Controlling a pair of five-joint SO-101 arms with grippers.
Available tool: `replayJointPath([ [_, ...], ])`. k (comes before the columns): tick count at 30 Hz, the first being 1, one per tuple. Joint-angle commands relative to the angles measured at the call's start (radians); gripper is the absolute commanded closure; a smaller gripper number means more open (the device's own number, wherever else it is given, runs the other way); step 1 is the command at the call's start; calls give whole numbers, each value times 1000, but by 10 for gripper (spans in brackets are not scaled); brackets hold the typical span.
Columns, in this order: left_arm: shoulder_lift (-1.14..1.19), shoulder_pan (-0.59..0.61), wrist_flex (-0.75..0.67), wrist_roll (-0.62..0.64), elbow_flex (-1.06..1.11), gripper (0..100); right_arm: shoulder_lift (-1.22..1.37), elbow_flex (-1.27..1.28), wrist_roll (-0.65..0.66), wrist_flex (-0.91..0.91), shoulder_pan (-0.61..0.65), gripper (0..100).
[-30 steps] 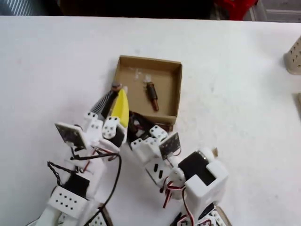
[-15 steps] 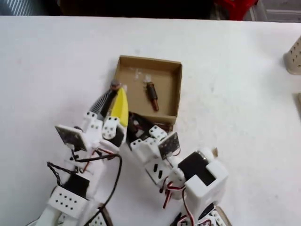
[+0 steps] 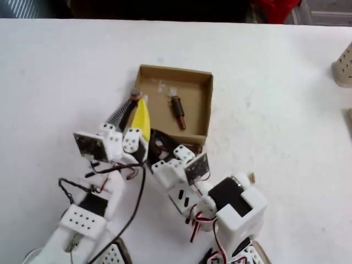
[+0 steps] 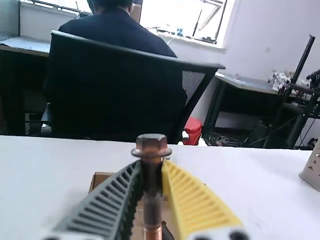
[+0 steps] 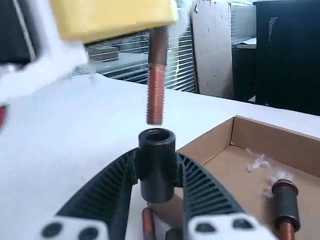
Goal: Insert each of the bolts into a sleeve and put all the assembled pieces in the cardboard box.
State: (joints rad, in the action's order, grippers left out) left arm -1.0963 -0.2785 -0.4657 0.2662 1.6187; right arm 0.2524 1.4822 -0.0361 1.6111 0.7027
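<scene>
Just outside the shallow brown cardboard box (image 3: pixel 209 107), left gripper (image 4: pixel 150 169) clamps the copper hex-head bolt (image 4: pixel 151 145) upright, tip just over the black cylindrical sleeve (image 5: pixel 156 145) pinched in right gripper (image 5: pixel 156 172); any tilt could snag threads on the rim, jamming insertion.

Bolt (image 5: pixel 155 75) head hidden behind yellow finger (image 5: pixel 112 15); boxed assembled piece (image 5: pixel 286 206) cut off by picture edge.

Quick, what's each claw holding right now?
Left claw: closed, holding a bolt.
Right claw: closed, holding a sleeve.
</scene>
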Motion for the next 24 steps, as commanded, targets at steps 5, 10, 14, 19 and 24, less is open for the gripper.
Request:
replayJointPath([
  [5, 82, -39, -112, -6, -74, 980, -5, -46, -2, -45, -21, 981],
  [10, 88, -42, -112, -6, -69, 980, -5, -84, -5, -116, -22, 981],
  [14, 90, -44, -110, -6, -68, 980, -8, -84, -5, -116, -22, 981],
  [19, 91, -44, -110, -6, -57, 980, -15, -86, -6, -116, -22, 981],
  [24, 93, -44, -109, -6, -55, 980, -16, -89, -6, -113, -22, 981],
])
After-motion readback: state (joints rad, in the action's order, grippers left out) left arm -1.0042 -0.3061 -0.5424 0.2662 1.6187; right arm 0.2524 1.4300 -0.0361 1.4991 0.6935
